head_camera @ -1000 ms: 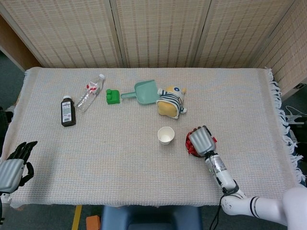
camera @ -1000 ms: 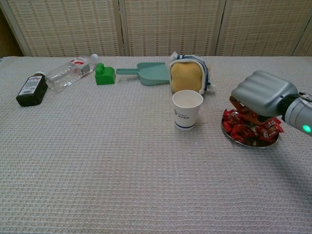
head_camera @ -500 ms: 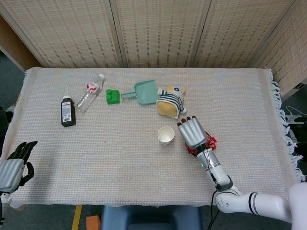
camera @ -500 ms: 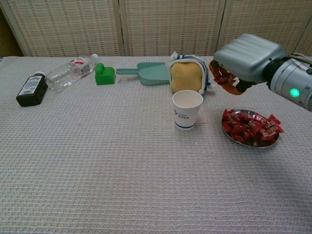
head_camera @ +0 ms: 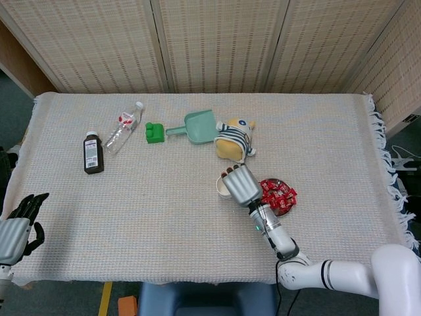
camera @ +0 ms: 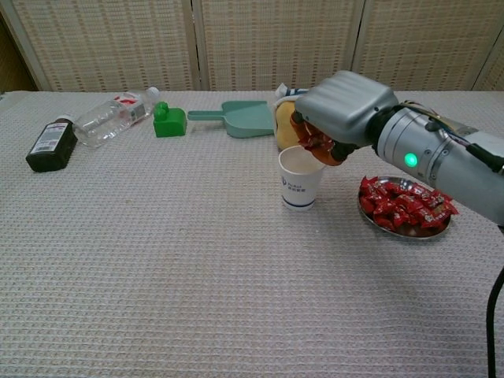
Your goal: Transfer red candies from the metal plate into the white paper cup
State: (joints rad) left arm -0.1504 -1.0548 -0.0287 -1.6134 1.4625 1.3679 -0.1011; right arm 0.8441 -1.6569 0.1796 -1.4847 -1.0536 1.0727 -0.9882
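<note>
The white paper cup (camera: 299,179) stands upright mid-table; in the head view only its left rim (head_camera: 222,186) shows beside my right hand (head_camera: 241,184). That right hand (camera: 339,110) hovers right over the cup's mouth, its fingers curled around red candies (camera: 318,142). To the right of the cup lies the metal plate (camera: 405,228), heaped with several red candies (camera: 406,203), also seen from the head as the plate (head_camera: 289,207) with candies (head_camera: 276,193). My left hand (head_camera: 14,230) hovers over the table's front left edge, fingers spread, holding nothing.
Behind the cup sits a yellow striped plush toy (head_camera: 233,139). Further back lie a teal scoop (head_camera: 198,126), a green block (head_camera: 154,132), a clear plastic bottle (head_camera: 124,127) and a dark brown bottle (head_camera: 93,153).
My right hand lifted off the plate with red candies in its fingers and swung left, from over the plate to directly above the cup. The left hand stayed put.
</note>
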